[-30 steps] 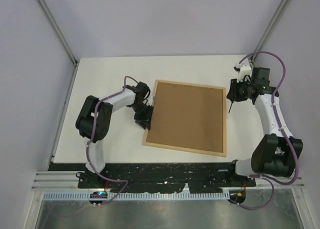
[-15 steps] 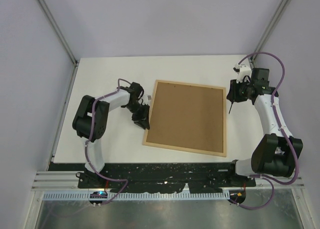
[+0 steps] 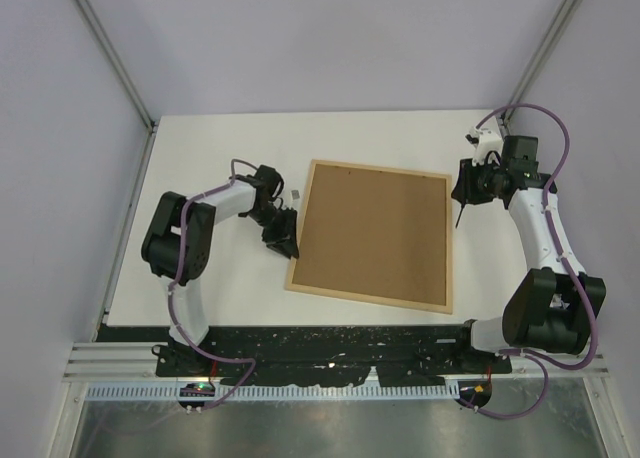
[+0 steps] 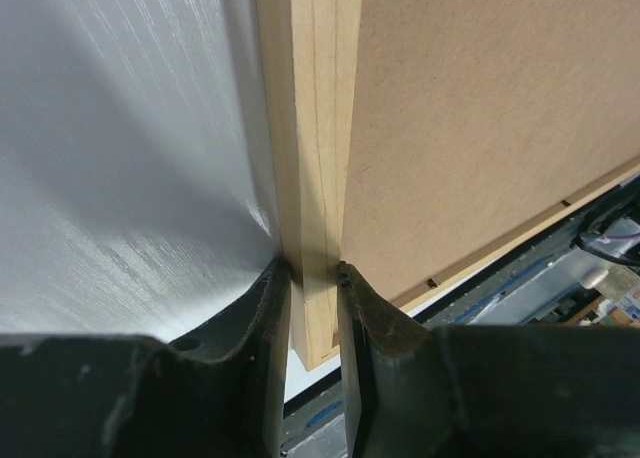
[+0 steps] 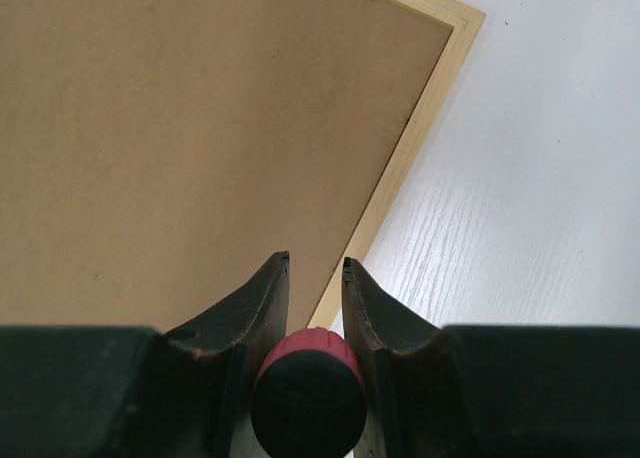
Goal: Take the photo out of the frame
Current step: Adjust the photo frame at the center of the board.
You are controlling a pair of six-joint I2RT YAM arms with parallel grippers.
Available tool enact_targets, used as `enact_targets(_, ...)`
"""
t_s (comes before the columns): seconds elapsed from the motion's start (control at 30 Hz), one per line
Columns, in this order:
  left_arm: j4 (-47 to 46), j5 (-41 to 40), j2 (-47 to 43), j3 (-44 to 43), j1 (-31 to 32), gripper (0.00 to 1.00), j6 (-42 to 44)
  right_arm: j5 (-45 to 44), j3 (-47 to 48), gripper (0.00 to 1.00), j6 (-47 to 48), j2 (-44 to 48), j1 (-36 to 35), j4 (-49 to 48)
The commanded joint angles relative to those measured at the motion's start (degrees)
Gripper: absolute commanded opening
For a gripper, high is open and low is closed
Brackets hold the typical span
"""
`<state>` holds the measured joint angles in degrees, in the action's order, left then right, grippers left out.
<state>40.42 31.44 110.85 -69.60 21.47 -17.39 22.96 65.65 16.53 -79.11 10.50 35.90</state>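
Pale wood strips likely make the frame [image 4: 310, 128] stiff yet light; my left gripper [image 4: 312, 268] pinches its edge, my right gripper [image 5: 315, 263] clamps the screwdriver [image 5: 307, 383].

No readable text anywhere (frame [image 3: 372, 236] back plain).

White table [image 3: 200, 158] centre, evenly lit. Plain pale-lilac walls [image 3: 330, 38] 9 through 3 o'clock. Aluminium struts [image 3: 110, 50] at 11 and 1. Black rail [image 3: 330, 340], metal sheet [image 3: 330, 428] at 6.
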Motion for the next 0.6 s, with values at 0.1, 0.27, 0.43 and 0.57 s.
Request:
enact_targets(0.1,2.82,-8.32,1.21,-3.87,1.90,0.31,1.57,-1.60,1.15,0.08,-0.54,1.07,-1.10,-1.80)
enact_targets(0.27,3.43,-9.20,1.13,-4.49,3.13,0.42,1.22,-2.31,0.10,0.08,-0.28,1.06,-1.19,-2.33)
enact_targets(0.43,4.66,-11.22,1.56,-5.63,4.54,0.44,1.57,-2.66,-0.17,0.08,-0.36,1.15,-1.36,-2.85)
enact_targets(0.57,6.42,-15.35,2.62,-6.95,6.03,0.43,2.62,-2.92,-0.17,0.08,-0.45,1.77,-1.71,-2.94)
